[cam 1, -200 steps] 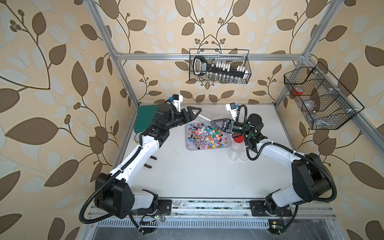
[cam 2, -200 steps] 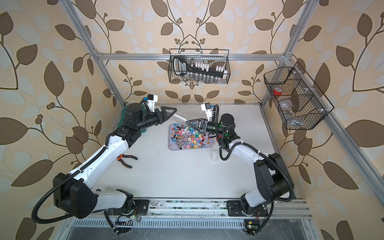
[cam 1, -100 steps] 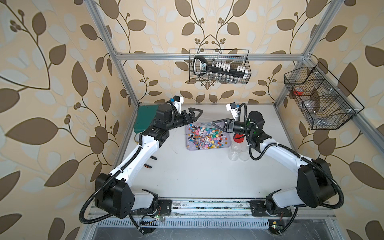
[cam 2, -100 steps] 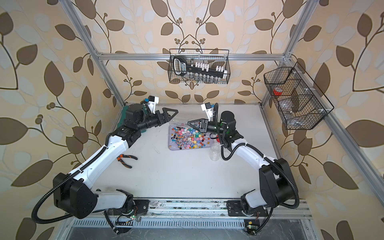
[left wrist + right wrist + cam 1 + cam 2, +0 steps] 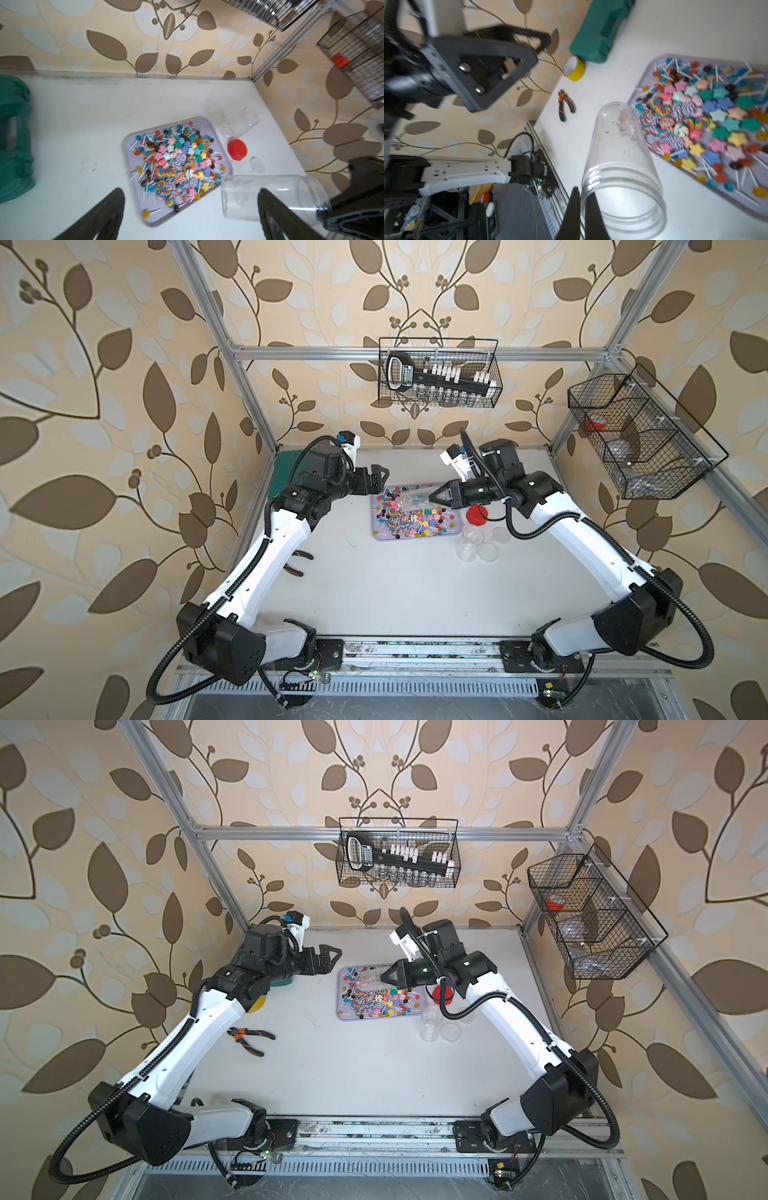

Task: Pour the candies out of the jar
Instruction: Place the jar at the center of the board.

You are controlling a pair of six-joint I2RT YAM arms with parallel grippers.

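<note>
All candies (image 5: 176,166) lie on the tray (image 5: 127,149); your jar (image 5: 620,166) looks empty. Your right gripper (image 5: 582,193) pinches its rim to hold it sideways above the tray. Your left gripper (image 5: 379,479) stands wide open, clear of it.

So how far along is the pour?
Done: candies lie on the tray, jar looks empty. In hand: right gripper pinches the jar rim, holding it on its side near the tray; left gripper open, apart. Left: likely just setting the jar down.
</note>
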